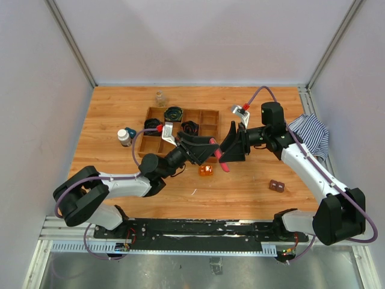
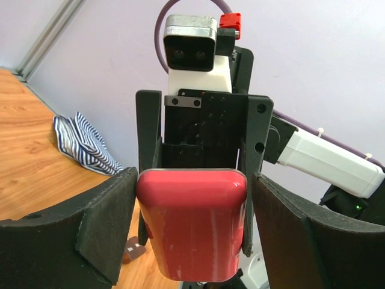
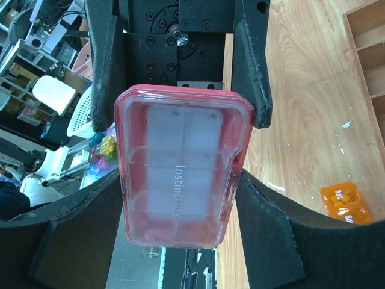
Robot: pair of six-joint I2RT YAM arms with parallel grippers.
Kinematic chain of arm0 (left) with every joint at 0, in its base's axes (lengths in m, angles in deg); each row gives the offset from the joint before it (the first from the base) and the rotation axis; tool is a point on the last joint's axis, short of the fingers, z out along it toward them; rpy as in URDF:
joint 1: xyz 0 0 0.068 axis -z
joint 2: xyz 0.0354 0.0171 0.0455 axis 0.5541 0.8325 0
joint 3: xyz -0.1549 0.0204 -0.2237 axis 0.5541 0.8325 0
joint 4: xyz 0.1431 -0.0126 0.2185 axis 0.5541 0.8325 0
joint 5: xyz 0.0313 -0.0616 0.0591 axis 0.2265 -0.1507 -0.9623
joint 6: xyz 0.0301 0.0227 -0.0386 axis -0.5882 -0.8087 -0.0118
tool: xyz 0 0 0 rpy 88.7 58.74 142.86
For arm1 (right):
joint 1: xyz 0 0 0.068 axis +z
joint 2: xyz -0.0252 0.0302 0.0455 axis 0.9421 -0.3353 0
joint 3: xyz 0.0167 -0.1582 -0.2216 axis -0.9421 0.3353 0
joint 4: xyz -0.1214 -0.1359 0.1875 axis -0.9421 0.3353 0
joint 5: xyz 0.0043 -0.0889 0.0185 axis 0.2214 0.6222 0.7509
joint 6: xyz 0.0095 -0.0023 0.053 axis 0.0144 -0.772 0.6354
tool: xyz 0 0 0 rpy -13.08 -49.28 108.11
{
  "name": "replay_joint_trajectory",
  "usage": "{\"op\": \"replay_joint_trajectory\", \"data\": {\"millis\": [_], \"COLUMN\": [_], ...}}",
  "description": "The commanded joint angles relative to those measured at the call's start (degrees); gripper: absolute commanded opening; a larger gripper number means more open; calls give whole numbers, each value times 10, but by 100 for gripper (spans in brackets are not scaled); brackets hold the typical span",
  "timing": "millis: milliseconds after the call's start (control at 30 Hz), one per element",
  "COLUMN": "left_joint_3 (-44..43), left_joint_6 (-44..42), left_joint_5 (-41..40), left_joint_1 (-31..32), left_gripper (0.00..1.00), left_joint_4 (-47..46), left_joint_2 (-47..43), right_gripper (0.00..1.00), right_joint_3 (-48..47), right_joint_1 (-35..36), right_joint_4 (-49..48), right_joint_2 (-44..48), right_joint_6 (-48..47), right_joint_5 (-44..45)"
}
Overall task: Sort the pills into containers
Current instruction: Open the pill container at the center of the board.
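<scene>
Clamping the pink box [image 3: 177,168] above the counter [image 1: 252,192], the right pincer [image 1: 231,147] may drop it, the left pincer [image 1: 203,149] spread wide.

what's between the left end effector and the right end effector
The flat pink box, raised in mid-air, with left end effector and right end effector flanking it; all three views show it.

Glossy, translucent pink plastic on the pill box [image 3: 180,168], smooth, with a clear lid. Matt black, slightly rough foam on the finger pads [image 2: 102,235]. Smooth, warm wood grain across the table [image 1: 252,180]. Soft, crumpled striped cloth [image 2: 84,144]. Shiny orange plastic on the small block [image 3: 346,201]. Brushed metal on the camera housing [image 2: 191,27].
</scene>
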Motion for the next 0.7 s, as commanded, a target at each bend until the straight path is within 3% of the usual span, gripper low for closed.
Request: {"op": "replay_joint_trajectory", "data": {"millis": [0,667], "left_joint_3": [-6,17], "left_joint_6": [-8,7], "left_joint_5": [5,-9], "left_joint_1": [7,17], "left_gripper": [81,78], "left_joint_4": [-22,-24], "left_joint_2": [-14,-8], "right_gripper": [8,9], "right_joint_3": [4,3], "right_joint_1": [7,-2], "right_joint_4": [-17,-20], "right_joint_2": [1,2], "right_joint_6": [17,21], "right_joint_5": [-13,-8]}}
